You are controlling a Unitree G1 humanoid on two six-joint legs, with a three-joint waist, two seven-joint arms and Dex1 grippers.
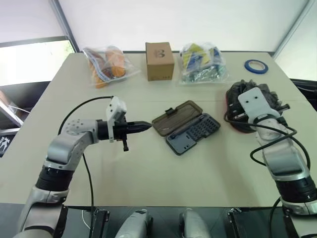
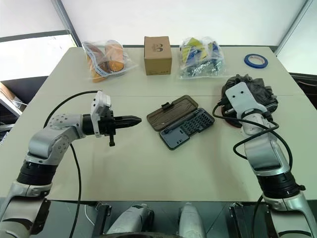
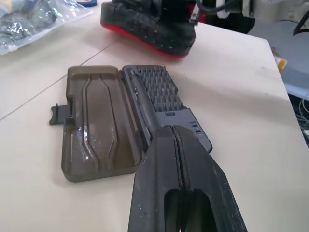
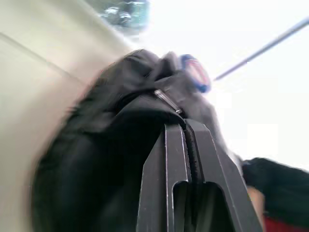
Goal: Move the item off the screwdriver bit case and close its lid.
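Right gripper [image 4: 186, 126] clamped shut, tips against glove [image 2: 255, 89]. Glove held in right gripper, well right of case [image 1: 193, 133], off it. Case open, lid [image 1: 173, 116] flat on the far-left side of the base. Left gripper [image 1: 146, 126] shut, empty, just left of case, pointing at it. Behind case: two bags, box [image 1: 159, 60], tape roll [image 1: 256, 66].

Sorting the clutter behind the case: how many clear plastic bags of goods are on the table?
2. One bag with orange contents sits left of the cardboard box; the other, with blue and yellow contents, sits right of it.
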